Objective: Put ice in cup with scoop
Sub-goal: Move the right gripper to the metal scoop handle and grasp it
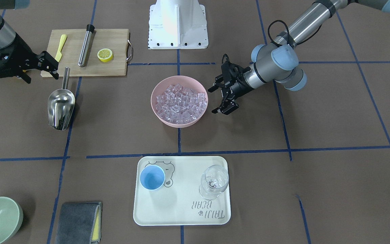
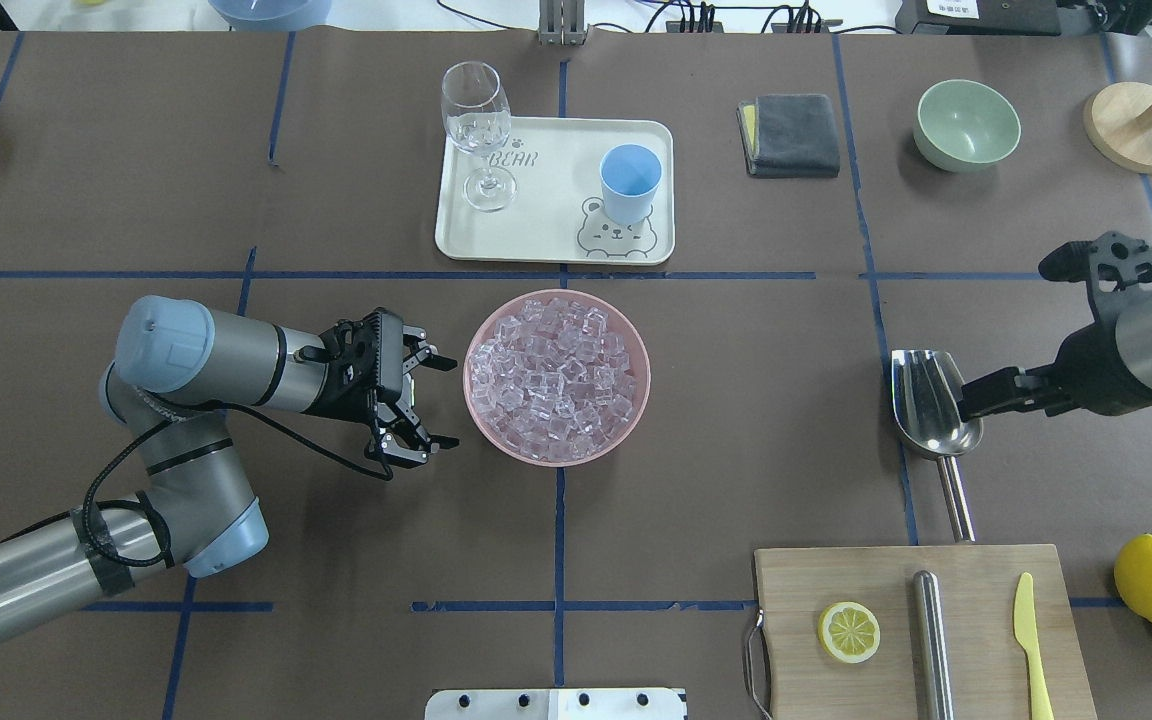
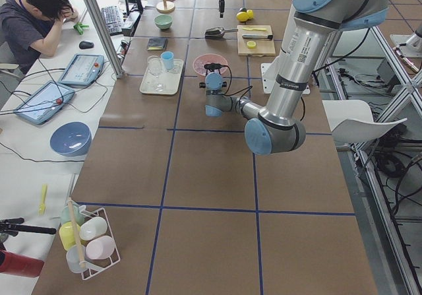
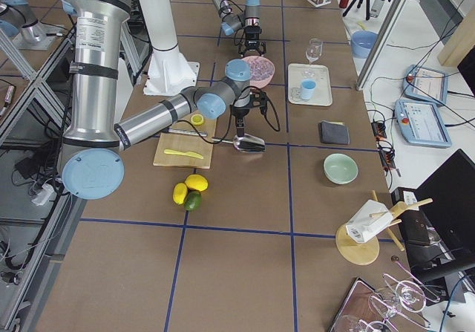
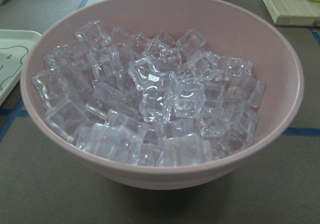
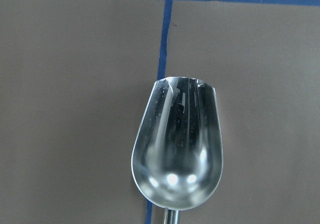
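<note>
Location of the scoop [image 2: 929, 400]: flat on the table [image 2: 736, 400] on the robot's right side, trough up, astride a blue tape line [image 2: 906, 490]. Long axis toward and away from the robot: open mouth toward the far side, rod handle toward the cutting board [image 2: 976, 640], ending just short of its edge. In the right wrist view, handle cut off at the lower frame edge.

State of the right gripper [image 2: 1004, 332]: well above the scoop, near its handle, fingers spread wide, holding nothing. Contact between the nearer finger and the trough rim: none.

Location of the ice [image 2: 556, 375]: heaped in the pink bowl [image 2: 644, 375] at table centre, well apart from the scoop.

State of the left gripper [image 2: 446, 402]: just beside the bowl on the opposite side, fingers spread, empty.

Location of the cup [image 2: 630, 180]: upright on the tray [image 2: 546, 230] beyond the bowl, near a stemmed glass [image 2: 481, 120].
</note>
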`<state>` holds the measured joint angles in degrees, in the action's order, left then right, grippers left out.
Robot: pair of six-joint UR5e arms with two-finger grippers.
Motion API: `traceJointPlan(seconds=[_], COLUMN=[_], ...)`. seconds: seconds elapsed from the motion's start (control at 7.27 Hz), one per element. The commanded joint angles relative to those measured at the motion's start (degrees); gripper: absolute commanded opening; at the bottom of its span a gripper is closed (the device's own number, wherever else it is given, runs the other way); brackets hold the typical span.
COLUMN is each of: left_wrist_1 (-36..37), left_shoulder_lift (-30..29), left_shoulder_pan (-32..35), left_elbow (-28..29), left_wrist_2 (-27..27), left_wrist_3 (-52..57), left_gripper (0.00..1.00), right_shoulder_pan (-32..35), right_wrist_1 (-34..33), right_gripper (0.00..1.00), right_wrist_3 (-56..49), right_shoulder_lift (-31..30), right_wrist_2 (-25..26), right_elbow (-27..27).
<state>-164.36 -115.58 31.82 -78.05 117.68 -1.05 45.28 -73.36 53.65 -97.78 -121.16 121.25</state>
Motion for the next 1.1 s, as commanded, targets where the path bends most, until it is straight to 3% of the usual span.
traceJointPlan(seconds=[0.0, 0.14, 0.69, 0.96], left_wrist_1=[0.0, 0.0, 0.0, -0.09], left_shoulder_lift=[0.0, 0.0, 0.0, 0.0], left_shoulder_pan=[0.0, 0.0, 0.0, 0.0], left_elbow=[0.0, 0.0, 0.0, 0.0], left_wrist_2=[0.0, 0.0, 0.0, 0.0], left_wrist_3=[0.0, 0.0, 0.09, 0.09], left_gripper=[1.0, 1.0, 1.0, 1.0], right_shoulder_pan=[-8.5, -12.02, -15.21, -15.84], right_wrist_1=[6.08, 7.95, 8.05, 8.05], right_gripper=[1.0, 0.97, 0.89, 0.78], right_wrist_3=[10.37, 12.94, 13.06, 13.06], right_shoulder_lift=[-3.18, -3.72, -3.29, -3.2], right_wrist_2=[5.72, 8.45, 8.74, 8.83], right_elbow=[-0.31, -1.09, -4.27, -5.06])
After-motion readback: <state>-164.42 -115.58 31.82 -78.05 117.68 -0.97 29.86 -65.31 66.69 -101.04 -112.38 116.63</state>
